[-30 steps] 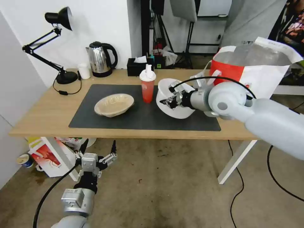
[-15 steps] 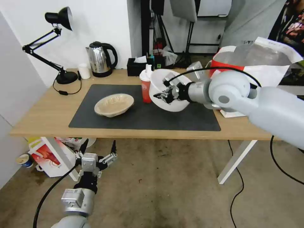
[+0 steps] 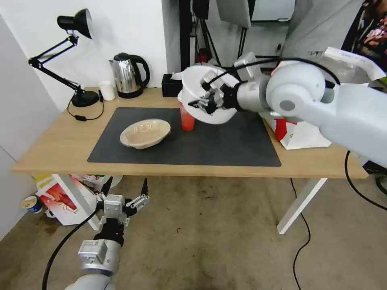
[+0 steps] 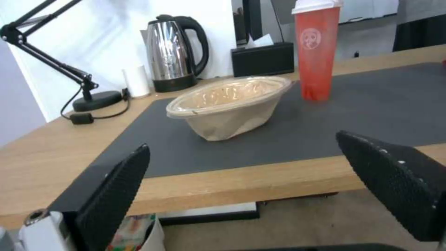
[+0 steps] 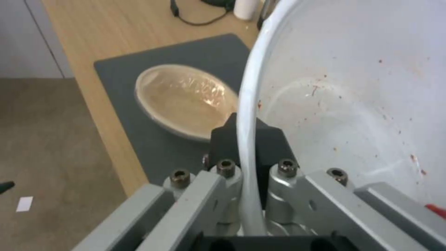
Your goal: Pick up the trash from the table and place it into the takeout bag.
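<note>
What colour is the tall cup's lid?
White, on the red cup; the left wrist view shows it best.

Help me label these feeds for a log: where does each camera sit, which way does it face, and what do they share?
Head: high up, facing down at the table; both arms show, right gripper holding the white bowl aloft, left gripper low before the table.
Left wrist: below the table edge, facing across it; its own fingers show.
Right wrist: at the bowl's rim, facing down; its fingers pinch the rim.
Shared: all show the beige bowl.
</note>
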`<state>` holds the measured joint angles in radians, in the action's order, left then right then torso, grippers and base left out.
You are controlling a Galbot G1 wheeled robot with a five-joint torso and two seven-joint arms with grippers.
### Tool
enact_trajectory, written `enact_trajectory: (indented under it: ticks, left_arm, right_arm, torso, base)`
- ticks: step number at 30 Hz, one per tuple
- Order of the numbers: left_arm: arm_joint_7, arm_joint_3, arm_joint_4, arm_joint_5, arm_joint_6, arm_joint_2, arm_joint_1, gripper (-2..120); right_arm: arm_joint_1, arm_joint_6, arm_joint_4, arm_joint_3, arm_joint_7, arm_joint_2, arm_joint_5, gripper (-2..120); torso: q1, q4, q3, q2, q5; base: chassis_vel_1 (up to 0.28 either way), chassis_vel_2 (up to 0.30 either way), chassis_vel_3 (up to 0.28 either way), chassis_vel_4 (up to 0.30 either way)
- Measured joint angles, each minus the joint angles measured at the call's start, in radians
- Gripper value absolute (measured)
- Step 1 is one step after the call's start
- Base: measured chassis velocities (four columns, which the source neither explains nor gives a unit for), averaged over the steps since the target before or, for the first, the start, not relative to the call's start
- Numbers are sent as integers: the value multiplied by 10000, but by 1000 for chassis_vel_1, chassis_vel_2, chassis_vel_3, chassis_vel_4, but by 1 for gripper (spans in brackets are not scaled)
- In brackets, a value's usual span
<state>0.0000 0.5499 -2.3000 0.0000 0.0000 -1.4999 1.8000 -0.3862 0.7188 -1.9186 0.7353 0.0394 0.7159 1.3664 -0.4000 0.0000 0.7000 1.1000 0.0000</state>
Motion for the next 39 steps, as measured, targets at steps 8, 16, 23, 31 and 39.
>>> enact_trajectory:
  ticks: [8, 16, 23, 31, 39]
  left_arm:
    - [0, 0, 0, 0, 0, 0, 0, 100]
    - [0, 1, 0, 0, 0, 0, 0, 100]
    - [0, 0, 0, 0, 0, 0, 0, 100]
    - [0, 0, 0, 0, 0, 0, 0, 100]
    - [0, 1, 0, 0, 0, 0, 0, 100]
  right_arm:
    - [-298, -118, 158, -319, -479, -127, -436, 0]
    - [-475, -205, 215, -353, -635, -224, -531, 0]
    - [-606, -263, 277, -445, -753, -320, -609, 0]
    - [-647, -360, 423, -813, -894, -494, -716, 0]
    - [-929, -478, 785, -1088, -1342, -901, -1047, 0]
  torso:
    - [-1, 0, 0, 0, 0]
    - [-1, 0, 0, 0, 0]
    - [0, 0, 0, -2, 0]
    - [0, 0, -1, -2, 0]
    - [0, 0, 0, -2, 0]
  base:
    - [0, 0, 0, 0]
    - [0, 0, 0, 0]
    - [0, 0, 0, 0]
    - [0, 0, 0, 0]
    - [0, 0, 0, 0]
